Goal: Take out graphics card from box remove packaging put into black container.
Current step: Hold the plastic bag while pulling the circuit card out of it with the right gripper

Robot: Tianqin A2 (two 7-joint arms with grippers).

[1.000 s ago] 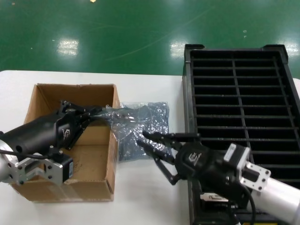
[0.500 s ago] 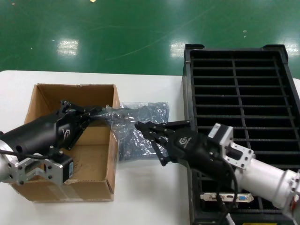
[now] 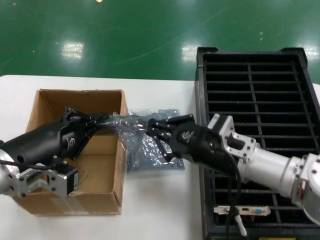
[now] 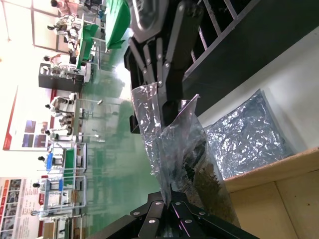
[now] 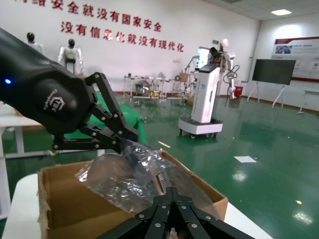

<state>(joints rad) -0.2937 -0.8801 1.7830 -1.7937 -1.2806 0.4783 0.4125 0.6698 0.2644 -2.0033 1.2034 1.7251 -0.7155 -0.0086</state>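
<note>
Two grippers are clamped on the empty plastic bag [image 3: 127, 121]: left gripper [image 3: 102, 119] at one end, right gripper [image 3: 151, 129] opposite, above the box [image 3: 117, 150] rim.

A glossy green floor [image 3: 125, 35] fills the upper part of the head view, with pale glare patches from overhead lights. A white table [image 3: 155, 210] spans the lower part. In the right wrist view, a white wall [image 5: 124, 55] carries red Chinese lettering [image 5: 119, 32] at upper left. A white machine on a base [image 5: 204, 99] stands mid-frame, a dark display board [image 5: 271, 72] at right, and a ceiling light panel [image 5: 280, 12] at upper right. Figures at far left are perhaps mannequins [image 5: 50, 52]
</note>
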